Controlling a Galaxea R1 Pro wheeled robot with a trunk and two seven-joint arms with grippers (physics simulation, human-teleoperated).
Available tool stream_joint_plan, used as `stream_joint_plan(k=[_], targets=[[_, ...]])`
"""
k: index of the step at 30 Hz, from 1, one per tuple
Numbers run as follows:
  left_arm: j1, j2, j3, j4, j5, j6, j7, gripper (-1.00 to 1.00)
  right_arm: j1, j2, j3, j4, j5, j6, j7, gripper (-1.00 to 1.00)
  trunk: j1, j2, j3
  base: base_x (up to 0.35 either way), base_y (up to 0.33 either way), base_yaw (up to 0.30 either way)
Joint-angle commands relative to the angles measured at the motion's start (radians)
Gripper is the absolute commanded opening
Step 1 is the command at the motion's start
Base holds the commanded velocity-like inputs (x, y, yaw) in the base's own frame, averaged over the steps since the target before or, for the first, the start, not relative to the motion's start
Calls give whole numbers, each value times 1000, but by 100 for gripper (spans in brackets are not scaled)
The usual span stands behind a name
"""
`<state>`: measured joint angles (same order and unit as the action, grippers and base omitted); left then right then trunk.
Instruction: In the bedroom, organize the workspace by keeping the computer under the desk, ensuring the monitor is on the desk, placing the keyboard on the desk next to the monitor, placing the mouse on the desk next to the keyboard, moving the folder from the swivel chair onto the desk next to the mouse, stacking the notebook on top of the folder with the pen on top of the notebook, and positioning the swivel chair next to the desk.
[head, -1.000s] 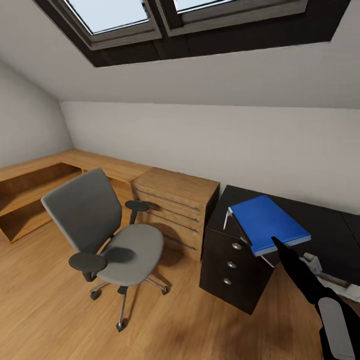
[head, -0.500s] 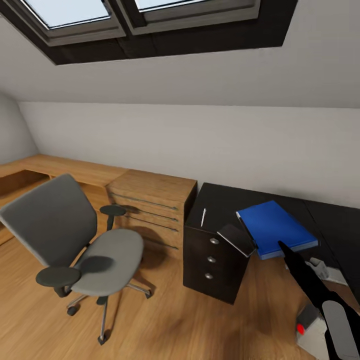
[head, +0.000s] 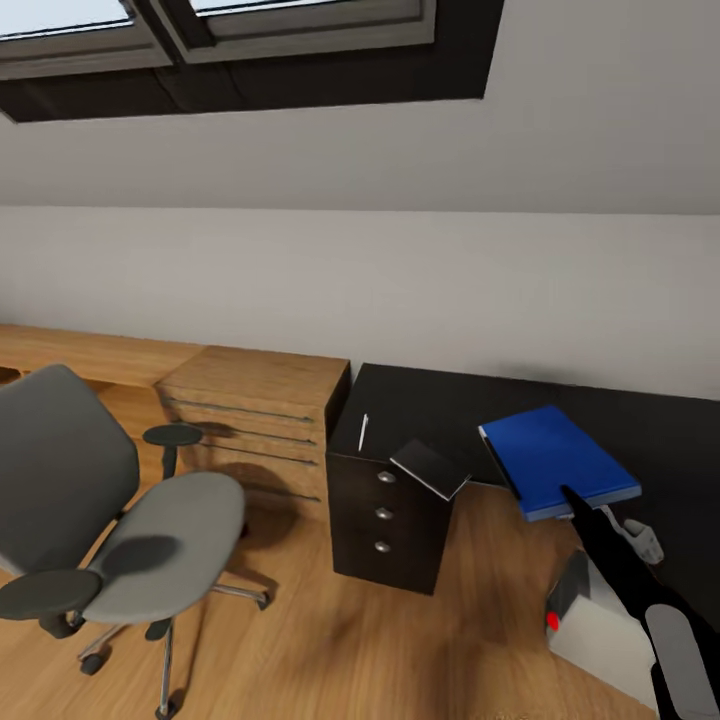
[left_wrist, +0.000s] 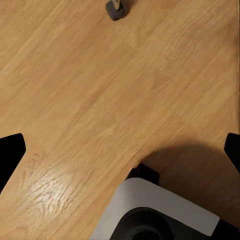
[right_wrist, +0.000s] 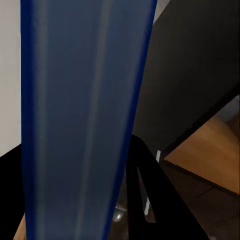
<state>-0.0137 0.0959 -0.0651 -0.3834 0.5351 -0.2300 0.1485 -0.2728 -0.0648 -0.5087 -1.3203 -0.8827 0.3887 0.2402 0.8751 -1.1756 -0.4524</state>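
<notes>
Right gripper (head: 572, 497): fingers closed on the folder's near edge.
Folder (head: 556, 456): held level above the desk (head: 450, 405); long axis runs away from the robot, toward the wall.
Notebook (head: 430, 468): overhangs the drawer unit's corner.
Pen (head: 363, 431): on the desk.
Left gripper (left_wrist: 120, 150): jaws spread, empty.

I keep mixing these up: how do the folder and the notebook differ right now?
The folder is bright blue; the notebook is dark grey-black. The folder is clearly larger, the notebook about half its size. The folder is held at its near edge by the right tool, while the notebook lies free, overhanging the desk corner. Both are flat rectangles.
</notes>
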Motion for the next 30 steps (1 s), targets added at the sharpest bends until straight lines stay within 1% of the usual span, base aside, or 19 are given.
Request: stream_joint_plan(k=[1,6,17,21,27,30], targets=[[0,1,-7,0,5,-3,6,100,-1,0,-2,3,-7,0,2,-100,0,-1,-1,0,0,-298],[0,1,-9,0,5,-3,6,100,-2,-1,-1,14,-7,-20,2,-100,0,-1,-1,0,0,-298],[0,0,-10,0,5,-3,6,100,-2,0,0,16,-8,-24,4,-100,0,-1,-1,0,0,-288],[0,-1,-10,0,5,-3,6,100,-2,0,3,16,-10,-23,8,-100,0,-1,-1,0,0,-62],[0,-1,-10,0,5,-3,6,100,-2,3,4,16,-11,-23,39,-100,0,-1,-1,0,0,-8],[0,-1,-10,0,5,-3,6,100,-2,3,4,16,-12,-23,44,-100,0,-1,-1,0,0,-1]])
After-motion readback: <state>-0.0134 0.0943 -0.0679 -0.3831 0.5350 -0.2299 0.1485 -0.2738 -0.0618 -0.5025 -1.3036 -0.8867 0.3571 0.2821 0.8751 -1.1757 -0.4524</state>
